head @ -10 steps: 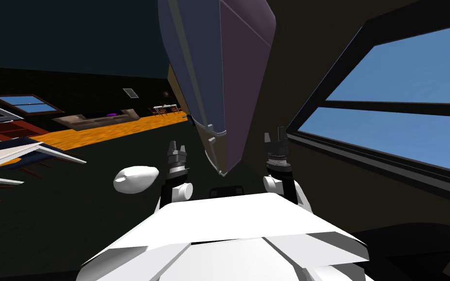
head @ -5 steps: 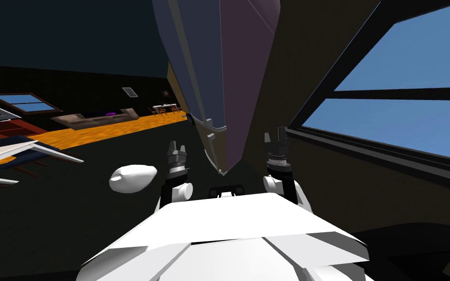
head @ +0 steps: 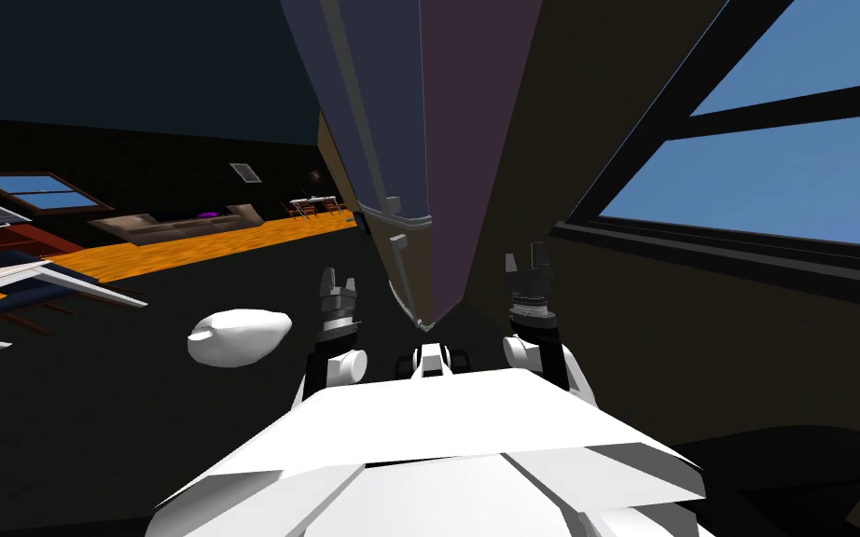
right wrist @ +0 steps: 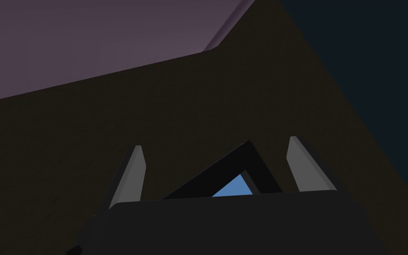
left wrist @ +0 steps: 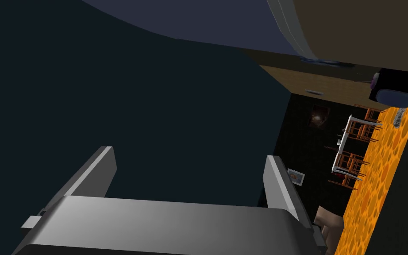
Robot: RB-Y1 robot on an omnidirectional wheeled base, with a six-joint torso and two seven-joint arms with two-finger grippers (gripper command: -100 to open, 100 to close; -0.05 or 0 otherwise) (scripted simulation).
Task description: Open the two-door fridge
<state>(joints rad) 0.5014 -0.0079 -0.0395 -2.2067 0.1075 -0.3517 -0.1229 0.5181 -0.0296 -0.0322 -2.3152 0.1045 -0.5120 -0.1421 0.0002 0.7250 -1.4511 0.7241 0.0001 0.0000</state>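
the tall two-door fridge, blue-grey on its front and dull purple on its side, stands close ahead, its near corner edge pointing at me between the two arms. across the last second my own view shifts: the fridge fills more of the middle, the big blue window on the right slides outward and up, and the white rounded lump on the dark floor drifts left. i read that as my base closing in and turning a little, not the things moving. both arms keep the same low pose throughout. the left jaws stand wide with nothing between them, looking past the blue-grey front toward the far orange floor. the right jaws are wide and empty too, facing the purple side and the dark brown wall beside it. small grey fittings, likely the handles, sit on the front just left of the corner, untouched, and the doors look shut. i judge this the approach stage: the front shows almost edge-on, so i need to come round to the left before a handle is reachable
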